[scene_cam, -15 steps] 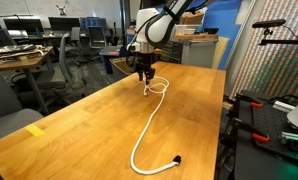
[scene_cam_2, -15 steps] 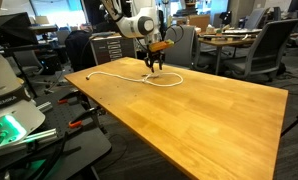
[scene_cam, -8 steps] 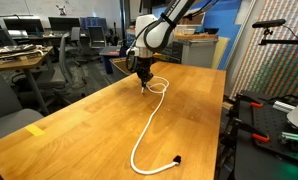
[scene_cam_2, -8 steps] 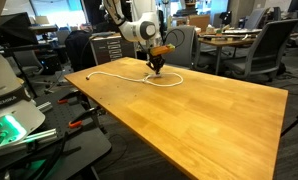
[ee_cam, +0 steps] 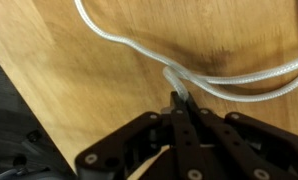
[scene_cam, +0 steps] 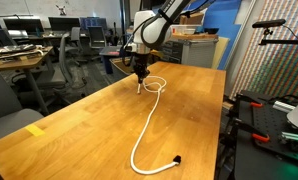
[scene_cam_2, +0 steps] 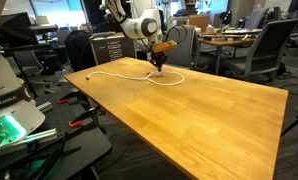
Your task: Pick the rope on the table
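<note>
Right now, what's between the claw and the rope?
Nothing. In the wrist view the gripper is shut right on the rope, with table and more of the rope around them.

Rope (scene_cam: pixel 152 121) curving across table (scene_cam: pixel 79 125), fingers (scene_cam: pixel 140 76) at far end

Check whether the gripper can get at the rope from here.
Likely yes: wrist view shows the gripper with jaws seemingly shut on a strand of the rope, nothing in between.

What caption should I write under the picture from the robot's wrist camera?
Closed fingers pinch the white rope on the wooden table.
</note>
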Available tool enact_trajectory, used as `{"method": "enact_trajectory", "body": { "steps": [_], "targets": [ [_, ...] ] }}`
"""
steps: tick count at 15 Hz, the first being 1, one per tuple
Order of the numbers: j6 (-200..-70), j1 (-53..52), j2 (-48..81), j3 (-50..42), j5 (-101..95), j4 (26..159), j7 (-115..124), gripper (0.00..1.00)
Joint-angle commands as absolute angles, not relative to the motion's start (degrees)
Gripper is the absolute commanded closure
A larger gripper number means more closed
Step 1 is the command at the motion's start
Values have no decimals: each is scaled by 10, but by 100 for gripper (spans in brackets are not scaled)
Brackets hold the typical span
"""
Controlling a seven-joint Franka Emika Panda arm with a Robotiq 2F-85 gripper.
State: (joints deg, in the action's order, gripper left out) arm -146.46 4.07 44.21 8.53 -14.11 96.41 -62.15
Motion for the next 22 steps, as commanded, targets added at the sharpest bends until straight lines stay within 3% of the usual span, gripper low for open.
{"method": "enact_trajectory", "body": {
  "steps": [1,14,22],
  "targets": [
    [-1446,56,420,106,-103,953,-636,99],
    [-1444,268,169,273,385,973,-789,99],
    [-1375,371,22,271,736,946,-862,99]
  ]
}}
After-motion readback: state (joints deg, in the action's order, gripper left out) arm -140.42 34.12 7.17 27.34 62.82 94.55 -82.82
